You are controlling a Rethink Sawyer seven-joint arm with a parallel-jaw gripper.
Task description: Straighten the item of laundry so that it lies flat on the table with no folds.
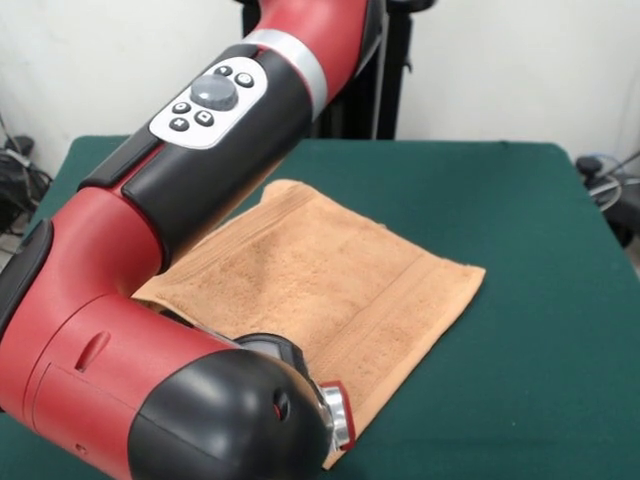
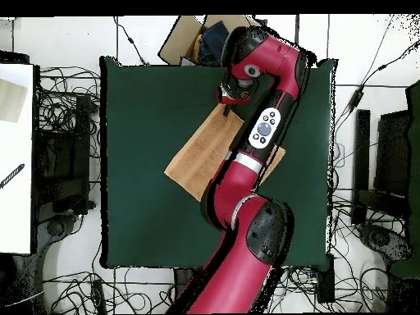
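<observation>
One towel point(image 1: 330, 290) lies skewed mid-table point(image 1: 520, 200), mostly flat. The end effector point(image 2: 227, 96) sits over its corner farthest from the base; towel runs diagonally back under the arm. Grip state unclear.

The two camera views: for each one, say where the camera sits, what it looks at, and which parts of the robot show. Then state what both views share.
Front view: sits across the table, low, facing the robot; looks at the towel on the green table; the red and black arm fills the left foreground.
Overhead view: sits above, looking straight down; shows the whole table, the towel, and the arm reaching up from the picture's bottom.
Shared: towel, table, arm. Neither view shows the gripper's state.
</observation>
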